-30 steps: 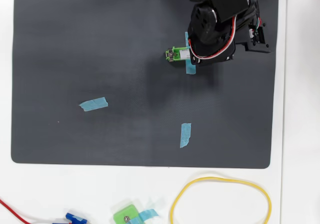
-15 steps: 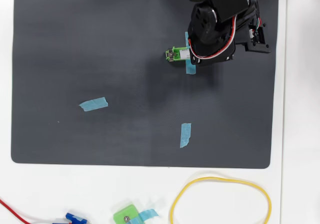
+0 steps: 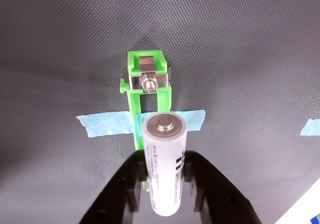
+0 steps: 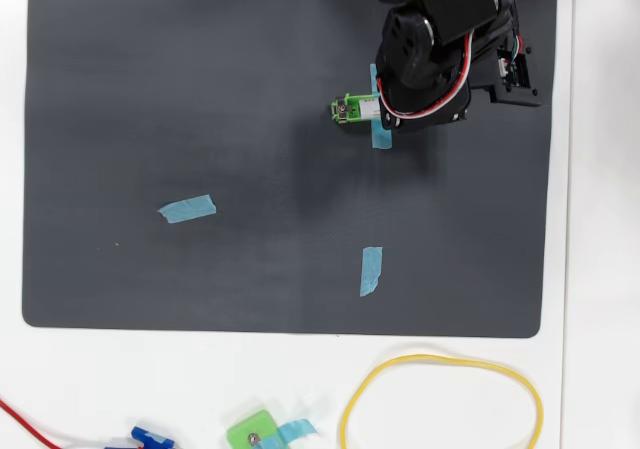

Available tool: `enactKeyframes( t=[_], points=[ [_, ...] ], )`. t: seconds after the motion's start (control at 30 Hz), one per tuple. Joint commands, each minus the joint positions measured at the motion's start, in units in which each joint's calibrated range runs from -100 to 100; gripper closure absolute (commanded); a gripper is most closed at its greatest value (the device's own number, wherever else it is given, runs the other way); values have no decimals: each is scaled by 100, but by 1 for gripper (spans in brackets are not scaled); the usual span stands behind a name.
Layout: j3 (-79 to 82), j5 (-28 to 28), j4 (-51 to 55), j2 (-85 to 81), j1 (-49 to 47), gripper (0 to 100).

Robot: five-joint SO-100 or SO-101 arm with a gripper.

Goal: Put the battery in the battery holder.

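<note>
One battery: white battery [image 3: 165, 159], in the wrist view, squeezed between the two black fingers [image 3: 131, 184] of the gripper [image 3: 165, 184].
Tilt of battery: silver end up and toward the camera, other end down low near the fingers.
Battery holder: long green battery holder [image 3: 146, 87] flat on the dark mat [image 3: 60, 44], right under the battery and lined up with it.
Far end of holder: silver metal clip and a screw, empty slot in front of the battery tip.
Near end of holder: hidden behind the battery.
Tape: blue tape strip [image 3: 107, 124] across the holder, pinning it to the mat.
Touching or not: cannot tell if the battery rests in the slot yet.

From above: black arm [image 4: 440, 49] covering most of the holder; only the green end [image 4: 348, 110] and a bit of white battery [image 4: 367, 109] peeking out on the left.
Gripper from above: hidden under the arm.
Other things: two more blue tape bits [image 4: 187, 208], a yellow band [image 4: 440, 399], a small green block [image 4: 250, 432] off the mat.

Step now: probably lowering the battery into the holder.
Next move: likely needs a gentle push straight down, ends between the metal clips, then fingers let go.
</note>
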Motion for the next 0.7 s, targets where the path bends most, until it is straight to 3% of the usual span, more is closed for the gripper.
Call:
enactKeyframes(
  t=[0.0,0.67],
  points=[
    [-34,-7,-68,-87,19,100],
    [-52,-28,-77,297,29,100]
  ],
)
